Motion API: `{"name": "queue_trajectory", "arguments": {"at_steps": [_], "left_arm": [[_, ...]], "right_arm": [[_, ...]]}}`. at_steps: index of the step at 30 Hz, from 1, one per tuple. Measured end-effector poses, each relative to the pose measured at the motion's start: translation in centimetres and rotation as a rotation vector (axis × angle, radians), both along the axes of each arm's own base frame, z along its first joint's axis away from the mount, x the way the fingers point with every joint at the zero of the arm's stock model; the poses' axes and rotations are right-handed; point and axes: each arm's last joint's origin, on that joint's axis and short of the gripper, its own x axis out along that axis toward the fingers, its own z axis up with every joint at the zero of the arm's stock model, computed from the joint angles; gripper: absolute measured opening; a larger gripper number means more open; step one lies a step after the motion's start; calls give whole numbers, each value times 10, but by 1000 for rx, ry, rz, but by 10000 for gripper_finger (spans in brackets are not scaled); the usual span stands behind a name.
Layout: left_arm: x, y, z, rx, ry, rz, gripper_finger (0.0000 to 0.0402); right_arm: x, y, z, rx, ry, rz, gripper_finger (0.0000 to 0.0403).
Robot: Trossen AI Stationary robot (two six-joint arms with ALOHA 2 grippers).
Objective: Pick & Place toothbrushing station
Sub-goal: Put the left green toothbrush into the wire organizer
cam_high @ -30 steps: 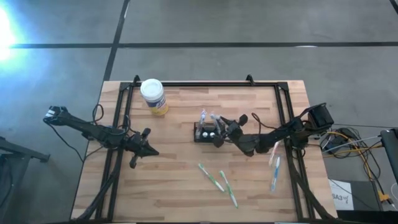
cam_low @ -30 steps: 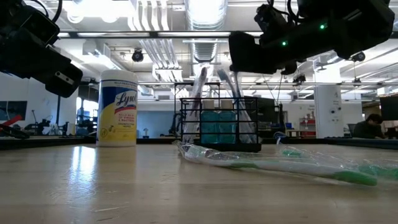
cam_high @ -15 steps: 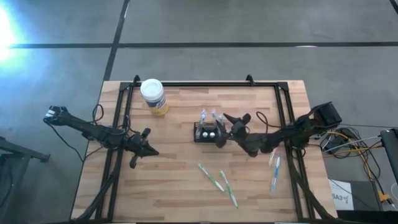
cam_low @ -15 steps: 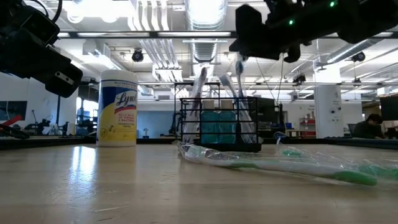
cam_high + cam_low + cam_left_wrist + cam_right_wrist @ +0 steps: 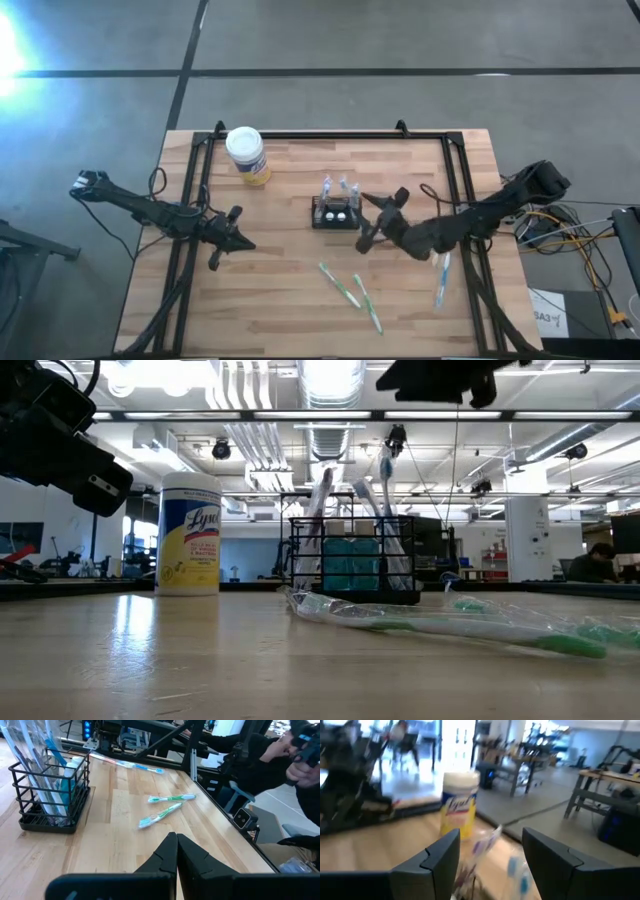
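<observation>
The toothbrushing station (image 5: 335,212), a small black wire holder, stands on its base at the table's middle. Wrapped toothbrushes (image 5: 384,472) stick up out of it. My right gripper (image 5: 370,218) hovers open just to its right, high above the table and touching nothing. In its wrist view the open fingers (image 5: 440,857) frame the brush tops below. My left gripper (image 5: 238,238) waits shut over the table's left part, pointing toward the station (image 5: 50,790).
A white-lidded wipes jar (image 5: 247,155) stands at the far left. Two green toothbrushes (image 5: 352,292) lie near the front, in front of the station. A blue one and a red one lie by the right rail. Black frame rails (image 5: 455,170) border the tabletop.
My right gripper has opened over the station, risen well above it and drawn back toward the table's right edge. A blue-headed toothbrush now stands free in the station where the gripper was.
</observation>
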Motion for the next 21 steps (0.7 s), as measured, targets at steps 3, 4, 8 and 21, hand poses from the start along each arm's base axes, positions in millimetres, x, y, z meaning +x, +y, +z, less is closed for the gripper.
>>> {"name": "queue_trajectory", "arguments": {"at_steps": [3, 4, 8, 21], "left_arm": [[0, 0, 0, 0, -2, 0, 5], [0, 0, 0, 2, -4, 0, 5], [0, 0, 0, 24, -11, -2, 5], [1, 0, 3, 59, -41, -10, 5]], "right_arm": [[2, 14, 15, 26, 132, 75, 210], [2, 20, 20, 38, 176, 113, 210], [4, 44, 36, 76, 295, 342, 191], [-12, 80, 91, -149, 210, 981, 17]]}}
